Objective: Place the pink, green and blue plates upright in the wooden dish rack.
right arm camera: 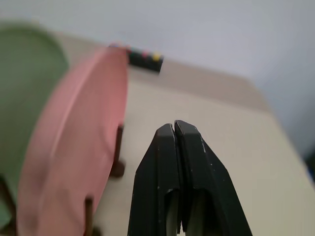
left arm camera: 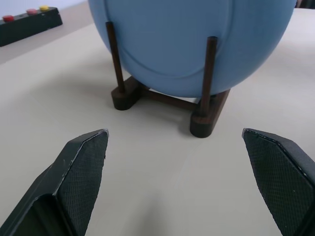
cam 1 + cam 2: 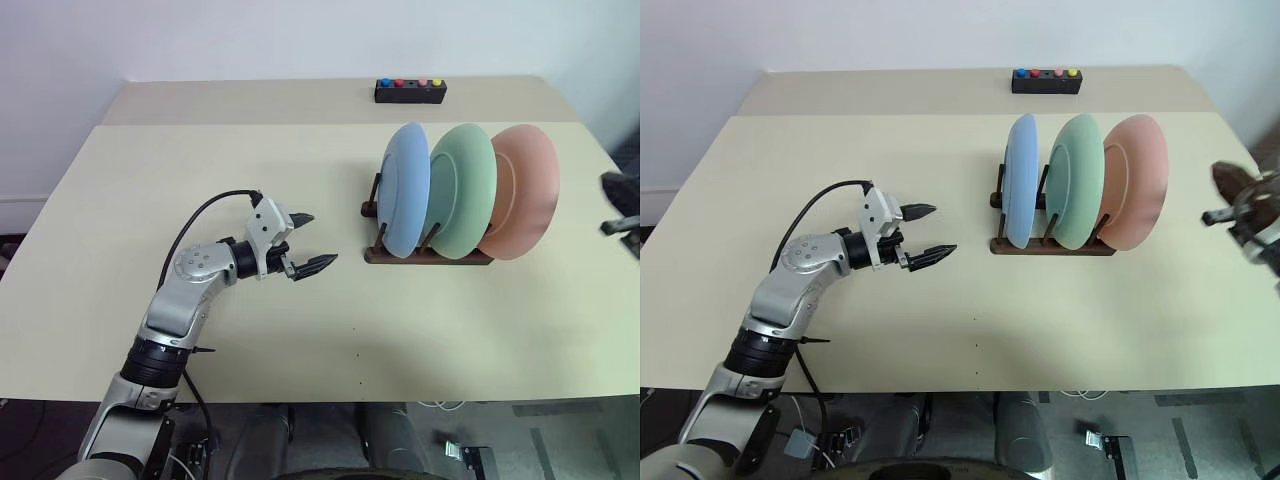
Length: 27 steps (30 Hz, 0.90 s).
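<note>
The blue plate [image 3: 406, 188], green plate [image 3: 463, 190] and pink plate [image 3: 521, 190] all stand upright in the wooden dish rack [image 3: 428, 256] on the right half of the table. My left gripper [image 3: 305, 243] hovers open a short way left of the rack, pointing at the blue plate [image 2: 197, 44], with nothing between its fingers. My right gripper [image 1: 175, 129] is shut on nothing, off to the right of the pink plate [image 1: 74, 147] near the table's right edge [image 3: 1240, 210].
A small black box with coloured buttons [image 3: 410, 91] lies at the back of the beige table [image 3: 200, 180]. A seam runs across the table behind the rack. Open tabletop spreads to the left and in front of the rack.
</note>
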Motion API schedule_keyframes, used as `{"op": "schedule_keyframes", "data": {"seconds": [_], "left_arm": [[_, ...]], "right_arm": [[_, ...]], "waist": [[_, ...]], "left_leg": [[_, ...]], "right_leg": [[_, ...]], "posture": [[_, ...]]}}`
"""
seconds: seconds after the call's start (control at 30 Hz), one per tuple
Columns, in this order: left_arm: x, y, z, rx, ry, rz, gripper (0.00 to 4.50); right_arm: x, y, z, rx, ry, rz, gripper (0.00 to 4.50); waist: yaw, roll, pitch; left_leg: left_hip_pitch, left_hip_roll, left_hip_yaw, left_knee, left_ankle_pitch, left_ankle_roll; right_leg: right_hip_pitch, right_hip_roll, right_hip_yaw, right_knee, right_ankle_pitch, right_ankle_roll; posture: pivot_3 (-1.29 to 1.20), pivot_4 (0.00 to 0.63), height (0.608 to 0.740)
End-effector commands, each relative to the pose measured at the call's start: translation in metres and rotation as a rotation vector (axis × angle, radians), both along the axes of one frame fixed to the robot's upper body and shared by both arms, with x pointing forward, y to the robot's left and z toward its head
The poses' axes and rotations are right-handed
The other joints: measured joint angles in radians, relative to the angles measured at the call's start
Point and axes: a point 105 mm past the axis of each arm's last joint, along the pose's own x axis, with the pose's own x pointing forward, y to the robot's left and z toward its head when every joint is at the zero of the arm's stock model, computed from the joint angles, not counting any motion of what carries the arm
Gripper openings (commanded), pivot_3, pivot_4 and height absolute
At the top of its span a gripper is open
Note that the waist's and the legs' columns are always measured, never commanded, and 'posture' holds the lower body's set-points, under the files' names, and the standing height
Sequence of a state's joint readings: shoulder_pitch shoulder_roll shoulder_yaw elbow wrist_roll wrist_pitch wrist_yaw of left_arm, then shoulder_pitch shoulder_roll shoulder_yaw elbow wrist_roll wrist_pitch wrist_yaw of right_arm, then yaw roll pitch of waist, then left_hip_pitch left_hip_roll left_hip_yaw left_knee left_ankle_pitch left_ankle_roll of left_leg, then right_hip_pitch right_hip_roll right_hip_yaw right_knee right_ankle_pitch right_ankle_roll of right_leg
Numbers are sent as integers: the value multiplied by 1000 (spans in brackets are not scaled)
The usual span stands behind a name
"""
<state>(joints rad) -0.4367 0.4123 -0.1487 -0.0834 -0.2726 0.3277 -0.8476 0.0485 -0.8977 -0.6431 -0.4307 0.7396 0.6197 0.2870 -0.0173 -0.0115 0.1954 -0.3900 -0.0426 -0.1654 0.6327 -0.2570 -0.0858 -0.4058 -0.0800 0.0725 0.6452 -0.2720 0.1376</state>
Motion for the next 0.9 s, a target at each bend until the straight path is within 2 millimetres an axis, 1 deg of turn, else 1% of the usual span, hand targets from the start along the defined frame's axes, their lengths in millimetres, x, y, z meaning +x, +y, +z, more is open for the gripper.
{"op": "schedule_keyframes", "data": {"seconds": [0.03, 0.27, 0.5, 0.57, 0.7, 0.8, 0.9], "left_arm": [[-7, 0, 4, 4, -16, -14, 4500], [-10, 4, 3, 5, -12, 5, 4500], [-10, 3, 2, 5, -10, 8, 4500], [-10, 2, 2, 5, -10, 7, 4500], [-8, 2, 3, 5, -12, 6, 4500], [-5, 6, 2, 15, -17, 21, 4500], [-1, 13, 0, 24, -17, 50, 4500]], "right_arm": [[-2, 19, 11, -41, -64, 65, 13], [0, 38, 10, -34, -54, 154, 13], [-1, 36, 12, -41, -51, 147, 13], [-2, 30, 10, -42, -46, 118, 13], [-6, 7, 10, -56, -43, 18, 13], [-12, -11, 5, -76, -17, -40, 13], [-20, -33, -5, -101, 23, -95, 13]], "waist": [[0, 0, 0], [6, 0, 0], [3, 0, 0], [4, 0, 0], [5, 0, 0], [7, 0, 0], [6, 0, 0]], "left_leg": [[0, 0, 0, 0, 0, 0], [0, 0, 0, 1, 0, 0], [0, 0, 0, 0, 0, 0], [0, 0, 0, 0, 0, 0], [0, 0, 0, 0, 0, 0], [0, 0, 0, 0, 0, 0], [0, 0, 0, 0, 0, 0]], "right_leg": [[0, 0, 0, 0, 0, 0], [1, 0, 0, 0, 0, 0], [1, 0, 0, 0, 0, 0], [1, 0, 0, 0, 0, 0], [1, 0, 0, 0, 0, 0], [1, 0, 0, 0, 0, 0], [1, 0, 0, 0, 0, 0]], "posture": [[0, 150, 740], [0, 150, 740], [0, 150, 740], [0, 150, 740], [0, 150, 740], [0, 150, 740], [0, 150, 740]]}}
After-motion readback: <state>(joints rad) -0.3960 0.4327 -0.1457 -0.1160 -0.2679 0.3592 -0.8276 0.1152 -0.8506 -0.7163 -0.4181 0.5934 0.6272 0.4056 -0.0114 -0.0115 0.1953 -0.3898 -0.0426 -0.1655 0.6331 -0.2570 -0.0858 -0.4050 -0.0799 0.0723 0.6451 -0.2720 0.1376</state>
